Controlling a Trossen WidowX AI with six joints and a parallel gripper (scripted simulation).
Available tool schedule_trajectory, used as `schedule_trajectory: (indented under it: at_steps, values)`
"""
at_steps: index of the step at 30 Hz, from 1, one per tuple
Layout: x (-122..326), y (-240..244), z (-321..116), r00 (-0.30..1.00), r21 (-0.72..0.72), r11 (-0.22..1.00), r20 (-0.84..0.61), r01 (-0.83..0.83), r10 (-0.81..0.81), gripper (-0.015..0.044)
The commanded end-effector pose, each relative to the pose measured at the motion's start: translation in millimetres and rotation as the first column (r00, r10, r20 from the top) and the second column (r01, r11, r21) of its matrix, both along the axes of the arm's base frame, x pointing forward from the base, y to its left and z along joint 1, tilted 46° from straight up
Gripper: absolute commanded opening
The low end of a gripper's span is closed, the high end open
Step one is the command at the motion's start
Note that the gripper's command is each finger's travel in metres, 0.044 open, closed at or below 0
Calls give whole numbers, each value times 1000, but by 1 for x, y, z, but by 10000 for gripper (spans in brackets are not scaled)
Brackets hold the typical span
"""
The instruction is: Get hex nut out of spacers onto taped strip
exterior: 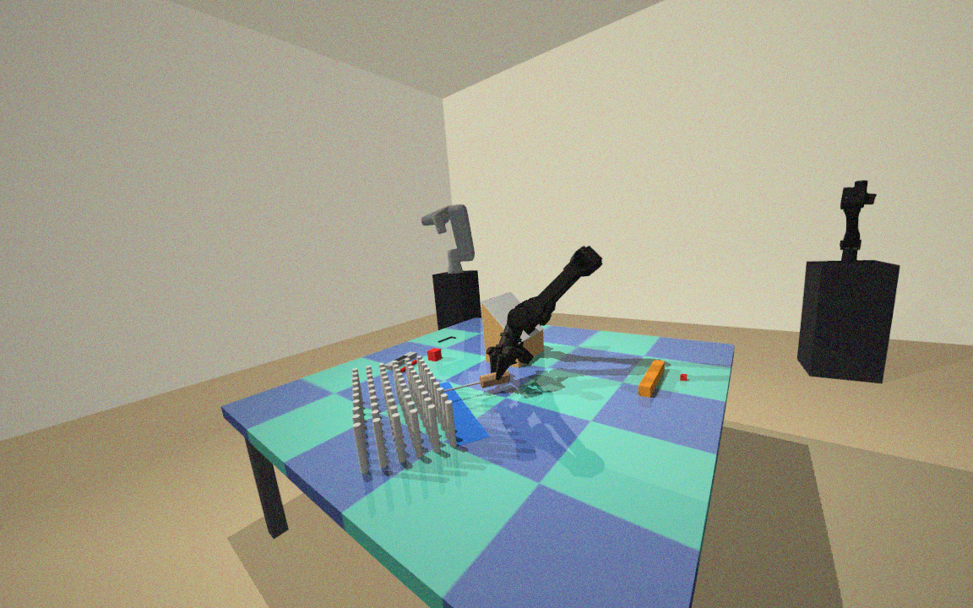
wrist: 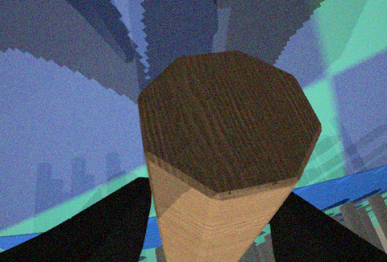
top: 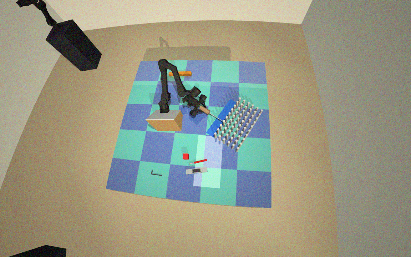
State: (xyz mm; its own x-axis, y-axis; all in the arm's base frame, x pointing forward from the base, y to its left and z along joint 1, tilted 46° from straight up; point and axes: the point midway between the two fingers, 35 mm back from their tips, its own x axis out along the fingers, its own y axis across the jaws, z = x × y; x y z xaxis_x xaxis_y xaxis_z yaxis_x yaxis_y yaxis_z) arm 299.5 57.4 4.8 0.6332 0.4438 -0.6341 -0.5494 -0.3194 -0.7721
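Note:
My gripper [top: 203, 109] [wrist: 211, 196] is shut on the wooden handle [top: 204, 110] [exterior: 494, 380] [wrist: 230, 125] of a tool. The tool's thin metal shaft [top: 216, 117] [exterior: 463, 387] slants from the handle across the blue taped strip [top: 213, 128] [exterior: 467, 425] to the front row of spacers. Its tip is hidden among the spacers, and I cannot tell whether it touches one. The pale metal spacers [top: 215, 137] [exterior: 360, 449] stand upright in rows behind the strip. The hex nut cannot be made out in any view.
A wedge-shaped box [top: 168, 125] stands by the arm's base. An orange bar [top: 184, 73] [exterior: 651, 379] lies at the back. A red cube [top: 185, 156] [exterior: 434, 355], a red-handled tool [top: 200, 161], a grey device [top: 189, 171] and a hex key [top: 158, 175] [exterior: 447, 339] lie apart from the spacers.

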Motion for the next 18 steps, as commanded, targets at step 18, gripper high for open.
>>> schedule_trajectory:
  at_steps: [18]
  values:
    - [11,-5,-3,1000,-4,1000,9,-2,2,0]
